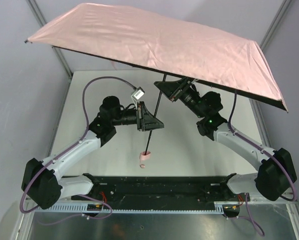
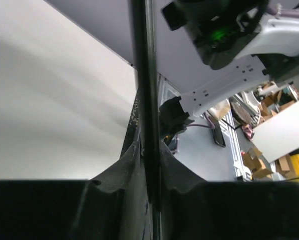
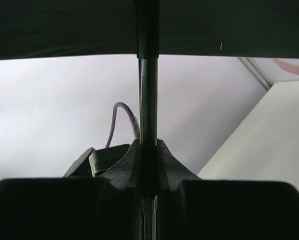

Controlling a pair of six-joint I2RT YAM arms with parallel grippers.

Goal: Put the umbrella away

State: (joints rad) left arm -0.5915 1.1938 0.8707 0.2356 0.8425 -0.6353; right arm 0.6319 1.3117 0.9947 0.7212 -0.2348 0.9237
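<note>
The pale pink umbrella [image 1: 154,47] is open, its canopy spread wide above the table. Its thin black shaft [image 1: 155,116] runs down to a small pink handle [image 1: 144,158] that hangs just above the table. My left gripper [image 1: 150,123] is shut on the lower shaft, which shows pinched between its fingers in the left wrist view [image 2: 145,100]. My right gripper [image 1: 165,86] is shut on the upper shaft just under the canopy. In the right wrist view the shaft [image 3: 148,110] runs up between the fingers to the canopy's dark underside [image 3: 64,25].
The white table [image 1: 89,95] lies under the umbrella, fenced by grey walls and metal frame posts [image 1: 61,55]. The black rail [image 1: 159,184] with both arm bases runs along the near edge. Purple cables [image 1: 96,82] loop from the arms.
</note>
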